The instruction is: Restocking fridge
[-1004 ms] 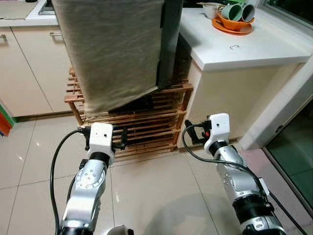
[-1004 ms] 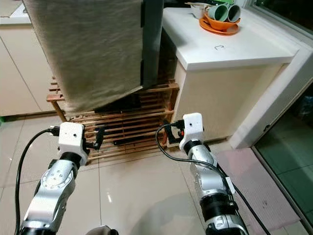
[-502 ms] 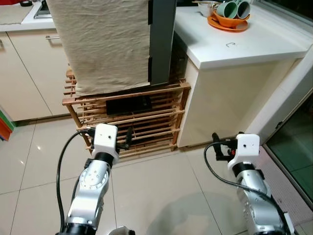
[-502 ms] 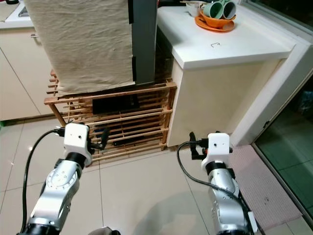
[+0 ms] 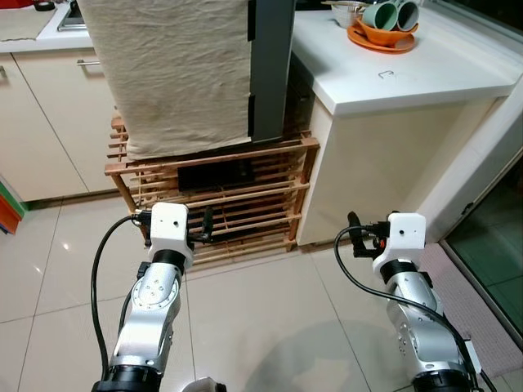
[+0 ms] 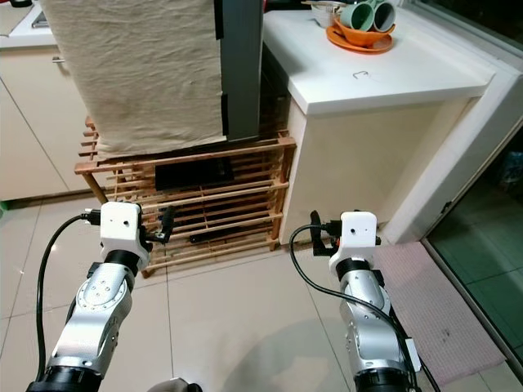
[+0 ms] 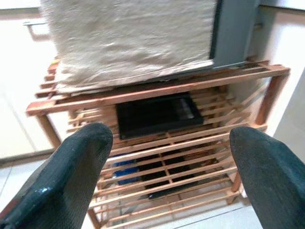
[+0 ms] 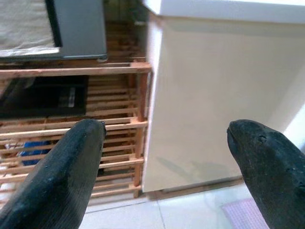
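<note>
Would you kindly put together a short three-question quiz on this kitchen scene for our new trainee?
1. True or false: the left gripper holds the beige cloth.
2. Which thing stands under the grey appliance? A) wooden slatted rack B) white counter C) a blue bucket
3. Fill in: on the orange plate lie two green ____.

Key:
1. False. Its fingers are apart with nothing between them, and the cloth hangs well beyond.
2. A. The appliance rests on top of the rack, beside the counter.
3. cups. The right gripper, also open, faces the counter's side.
</note>
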Robot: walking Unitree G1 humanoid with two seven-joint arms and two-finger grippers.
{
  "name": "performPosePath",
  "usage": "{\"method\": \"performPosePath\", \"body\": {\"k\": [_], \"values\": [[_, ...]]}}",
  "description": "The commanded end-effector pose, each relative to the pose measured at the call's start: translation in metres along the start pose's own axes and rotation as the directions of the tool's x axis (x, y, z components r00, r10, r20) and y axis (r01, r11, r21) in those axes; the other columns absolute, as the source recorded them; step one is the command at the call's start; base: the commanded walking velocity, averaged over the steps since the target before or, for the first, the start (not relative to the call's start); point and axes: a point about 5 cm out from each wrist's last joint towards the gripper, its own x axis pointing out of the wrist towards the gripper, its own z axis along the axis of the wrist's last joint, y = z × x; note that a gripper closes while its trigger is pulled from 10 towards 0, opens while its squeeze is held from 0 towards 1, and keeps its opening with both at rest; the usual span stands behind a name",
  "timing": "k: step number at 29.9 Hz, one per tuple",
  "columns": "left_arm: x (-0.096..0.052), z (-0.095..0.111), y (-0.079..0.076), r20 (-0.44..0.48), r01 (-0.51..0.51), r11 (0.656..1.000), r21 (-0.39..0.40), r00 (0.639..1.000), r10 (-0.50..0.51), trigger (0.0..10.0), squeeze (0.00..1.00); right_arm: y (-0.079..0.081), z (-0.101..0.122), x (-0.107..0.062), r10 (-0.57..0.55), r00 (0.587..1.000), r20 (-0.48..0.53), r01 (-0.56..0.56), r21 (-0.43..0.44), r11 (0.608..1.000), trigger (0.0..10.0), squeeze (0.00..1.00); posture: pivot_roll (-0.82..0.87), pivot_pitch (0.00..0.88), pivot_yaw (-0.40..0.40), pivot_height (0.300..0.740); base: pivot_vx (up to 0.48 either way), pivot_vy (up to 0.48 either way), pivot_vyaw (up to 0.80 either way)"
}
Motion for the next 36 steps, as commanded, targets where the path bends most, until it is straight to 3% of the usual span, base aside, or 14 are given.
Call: {"method": "performPosePath", "body": {"k": [1,15,23,32,36], "values": [[0.001,-0.001,0.0,-0.013,-0.009,1.0,-0.005,1.0,0.009,10.0,0.0,-0.001,0.0,0.004,-0.006,1.0,-0.01,0.006,0.004,1.0,10.0,0.13,-0.05,0.0,-0.006,0.74,0.0,0.48,0.66],[0.005,0.005,-0.005,-0.004,0.014,1.0,0.004,1.0,-0.014,10.0,0.0,0.013,-0.006,0.004,0.057,0.998,-0.031,-0.057,0.006,0.998,10.0,0.09,-0.05,0.0,0.004,0.74,0.0,0.303,0.14],[0.008,0.002,-0.002,-0.041,-0.017,0.997,-0.069,0.999,0.014,10.0,0.0,0.016,-0.007,0.001,0.082,0.996,-0.023,-0.082,0.014,0.997,10.0,0.1,-0.05,0.0,0.003,0.74,0.0,0.48,0.0],[0.016,0.01,-0.002,-0.022,0.008,0.999,-0.046,1.0,-0.009,10.0,0.0,0.022,-0.003,-0.002,0.121,0.993,0.017,-0.121,0.007,0.993,10.0,0.1,-0.06,0.0,0.014,0.74,0.0,0.48,0.0],[0.016,0.012,-0.005,-0.006,0.036,0.999,0.007,0.999,-0.036,10.0,0.0,0.026,-0.005,-0.007,0.14,0.99,0.018,-0.14,0.015,0.99,10.0,0.11,-0.07,0.0,0.022,0.74,0.0,0.48,0.0]]}}
